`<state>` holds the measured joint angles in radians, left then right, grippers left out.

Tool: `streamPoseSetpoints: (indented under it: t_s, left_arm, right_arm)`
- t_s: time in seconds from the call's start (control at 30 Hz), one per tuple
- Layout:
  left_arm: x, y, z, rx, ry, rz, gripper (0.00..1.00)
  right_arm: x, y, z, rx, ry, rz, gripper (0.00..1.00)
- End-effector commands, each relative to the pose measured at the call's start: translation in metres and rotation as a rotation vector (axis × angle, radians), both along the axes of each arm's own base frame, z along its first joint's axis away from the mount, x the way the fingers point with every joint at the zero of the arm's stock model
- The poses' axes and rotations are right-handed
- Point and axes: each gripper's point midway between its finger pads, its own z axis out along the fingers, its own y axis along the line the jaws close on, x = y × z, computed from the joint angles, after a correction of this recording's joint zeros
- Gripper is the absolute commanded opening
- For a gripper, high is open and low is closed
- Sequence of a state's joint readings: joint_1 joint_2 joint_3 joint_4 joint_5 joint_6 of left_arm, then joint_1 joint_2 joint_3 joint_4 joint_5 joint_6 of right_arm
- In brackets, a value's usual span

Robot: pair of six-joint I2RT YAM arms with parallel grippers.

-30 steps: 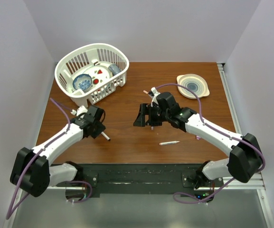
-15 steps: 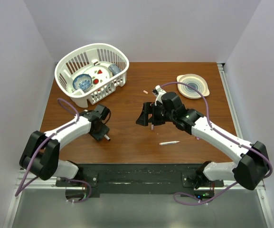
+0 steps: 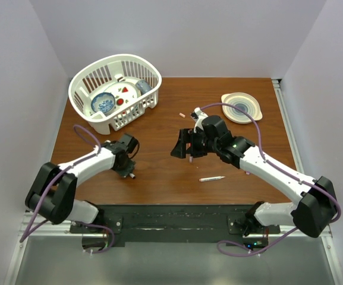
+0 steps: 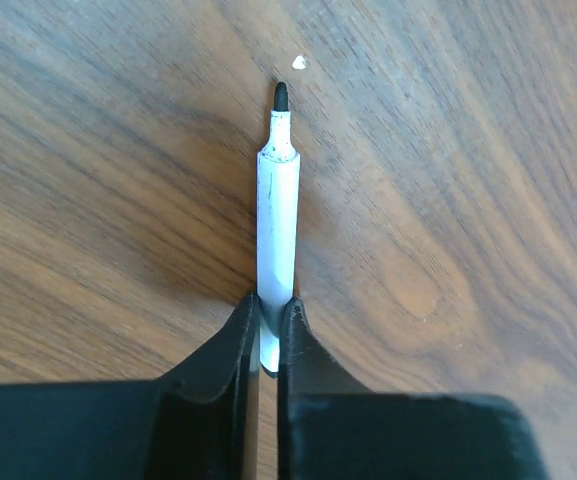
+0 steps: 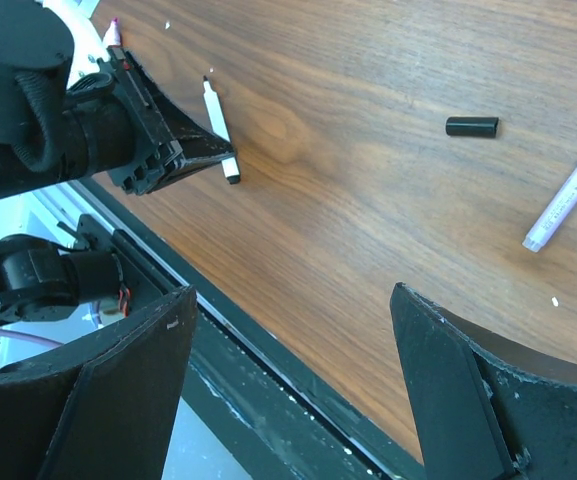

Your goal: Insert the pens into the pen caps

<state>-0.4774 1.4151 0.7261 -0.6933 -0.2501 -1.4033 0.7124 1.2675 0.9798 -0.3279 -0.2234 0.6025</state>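
Two black fingers have just come together on the white pen [image 4: 278,210]. A moment ago the left gripper [image 4: 271,315] stood with its jaws loosely either side of the barrel. Now they pinch its rear end, with only a sliver of white showing between them. The pen lies flat on the table [image 3: 159,190], at about 8 o'clock from the table's middle, its bare dark tip pointing away from the wrist. To my eye the pick is made and the lift can follow, though the pen has not yet left the wood.

The right gripper [image 5: 288,330] hangs near the middle of the table, jaws spread wide with nothing between them. A black cap [image 5: 471,126] lies on the wood below it. A lilac pen [image 3: 211,178] rests at 5 o'clock from that gripper, near the cap. What looks like a small pink cap [image 3: 182,115] sits at 12 o'clock of it.

The white barrel is a slim, straight, smooth cylinder that steps down to a narrow neck and a rounded black nib. It looks hard and slick, so a grip this near the end may let it swivel. The black cap is a short matte tube. The tabletop is dark, glossy and wood-grained, with a few pale specks. At 11 o'clock stands a white slatted plastic basket [image 3: 116,57], and at 1 o'clock a pale round plate [image 3: 241,107].
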Motion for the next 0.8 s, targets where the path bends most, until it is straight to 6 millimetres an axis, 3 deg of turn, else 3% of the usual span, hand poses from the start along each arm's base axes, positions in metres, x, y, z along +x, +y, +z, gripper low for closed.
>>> streamPoseSetpoints:
  t_s: [0.0, 0.13, 0.23, 0.3, 0.33, 0.37, 0.43, 0.5, 0.77]
  left_arm:
    - [-0.008, -0.005, -0.009, -0.033, -0.017, -0.045, 0.00]
    - [0.002, -0.012, 0.007, -0.057, -0.129, -0.165, 0.00]
    - [0.017, -0.030, 0.032, -0.123, -0.290, -0.330, 0.00]
    - [0.026, -0.049, 0.059, -0.192, -0.436, -0.451, 0.00]
    - [0.023, -0.053, 0.060, -0.213, -0.467, -0.493, 0.00]
    - [0.028, -0.067, 0.085, -0.274, -0.588, -0.566, 0.00]
    - [0.020, -0.076, 0.092, -0.336, -0.654, -0.629, 0.00]
    - [0.018, -0.092, 0.120, -0.418, -0.783, -0.712, 0.00]
    - [-0.007, -0.122, 0.136, -0.591, -0.847, -0.921, 0.00]
  right_arm:
    - [-0.005, 0.007, 0.004, 0.048, 0.005, 0.023, 0.82]
    - [-0.009, 0.016, 0.005, 0.109, 0.044, 0.026, 0.82]
    - [-0.008, 0.024, 0.010, 0.176, 0.069, 0.014, 0.81]
    - [-0.003, 0.030, 0.011, 0.199, 0.089, -0.004, 0.81]
    - [-0.002, 0.032, 0.010, 0.205, 0.104, -0.013, 0.81]
    - [0.001, 0.036, 0.006, 0.201, 0.113, -0.018, 0.80]
    - [0.004, 0.044, 0.008, 0.215, 0.120, -0.021, 0.79]
    - [0.009, 0.053, 0.003, 0.212, 0.135, -0.023, 0.78]
    - [0.006, 0.100, 0.006, 0.223, 0.140, 0.041, 0.70]
